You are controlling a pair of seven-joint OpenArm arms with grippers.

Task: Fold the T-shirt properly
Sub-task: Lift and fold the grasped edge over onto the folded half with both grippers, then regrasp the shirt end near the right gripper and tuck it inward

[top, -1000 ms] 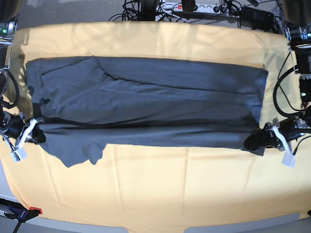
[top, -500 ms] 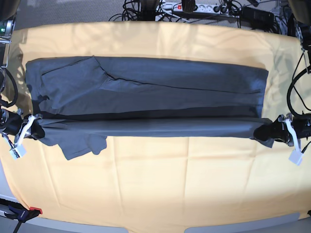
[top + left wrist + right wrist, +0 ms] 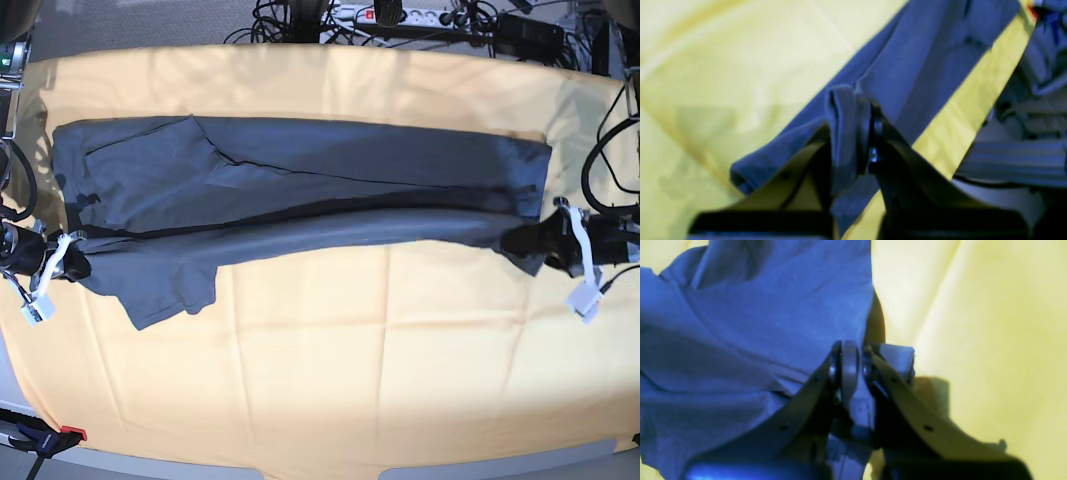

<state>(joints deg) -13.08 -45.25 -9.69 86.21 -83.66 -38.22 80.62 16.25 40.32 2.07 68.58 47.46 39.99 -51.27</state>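
Grey T-shirt (image 3: 300, 180): no legible label, prob. hidden.

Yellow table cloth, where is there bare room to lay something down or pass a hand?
The widest bare patch of the yellow table cloth runs from the dark slate-grey T-shirt to the near edge. A narrower strip lies beyond the shirt, bordered by black cables. It is crowded at the shirt's ends, where the left gripper and right gripper pinch fabric.

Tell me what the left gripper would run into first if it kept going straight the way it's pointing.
Most likely more of the T-shirt itself: the left gripper points inward along the garment, its jaws shut on the lifted near edge. Beyond the cloth the line leads toward the right gripper, though depth is hard to judge.
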